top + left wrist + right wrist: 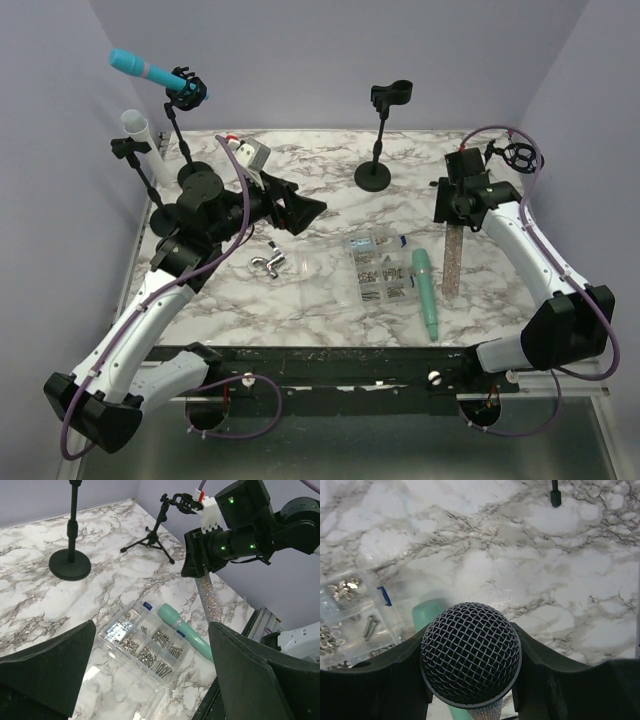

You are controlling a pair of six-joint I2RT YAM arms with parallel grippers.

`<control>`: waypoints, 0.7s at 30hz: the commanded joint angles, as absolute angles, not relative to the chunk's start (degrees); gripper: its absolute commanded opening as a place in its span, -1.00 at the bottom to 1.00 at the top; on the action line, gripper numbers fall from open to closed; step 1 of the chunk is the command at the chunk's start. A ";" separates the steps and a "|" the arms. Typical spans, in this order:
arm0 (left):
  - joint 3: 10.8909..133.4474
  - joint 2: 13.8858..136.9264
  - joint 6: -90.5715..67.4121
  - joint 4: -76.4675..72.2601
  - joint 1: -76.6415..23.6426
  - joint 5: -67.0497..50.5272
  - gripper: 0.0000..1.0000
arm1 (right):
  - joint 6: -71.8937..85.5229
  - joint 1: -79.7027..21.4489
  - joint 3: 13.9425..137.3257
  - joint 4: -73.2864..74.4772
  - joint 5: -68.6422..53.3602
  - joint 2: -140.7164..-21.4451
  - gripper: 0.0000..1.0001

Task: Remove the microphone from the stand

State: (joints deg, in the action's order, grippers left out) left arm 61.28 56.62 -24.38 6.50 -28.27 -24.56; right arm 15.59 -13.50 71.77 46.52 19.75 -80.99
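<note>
My right gripper [458, 200] is shut on a glittery silver microphone [451, 262] near its head and holds it upright, handle hanging down, its lower end at the table. Its dark mesh head [470, 652] fills the right wrist view between my fingers [385, 680]. The left wrist view shows the glitter handle [207, 592] below that gripper [210, 555]. The black round-base stand [373, 177] at the back middle has an empty clip [391, 96]. My left gripper [305, 210] is open and empty, pointing right over the table's left half; it is also in its own view [152, 630].
A teal microphone [425, 290] lies beside a clear screw box [378, 268]. A blue microphone [145, 70] sits in a stand at the back left. A small tripod [518, 157] stands back right. A white tube [140, 135] and a metal hook [268, 262] are on the left.
</note>
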 commanded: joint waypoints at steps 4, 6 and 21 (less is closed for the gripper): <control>60.03 54.83 -21.98 6.99 -28.65 -22.31 0.97 | 18.13 -14.62 67.37 51.10 27.60 -82.21 -0.99; 60.03 54.29 -21.16 7.34 -28.65 -21.55 0.97 | 17.87 -14.76 65.68 50.18 27.71 -82.95 -0.99; 59.44 54.79 -21.09 7.22 -28.61 -20.71 0.97 | 21.05 -17.22 62.77 47.41 27.23 -90.60 -0.79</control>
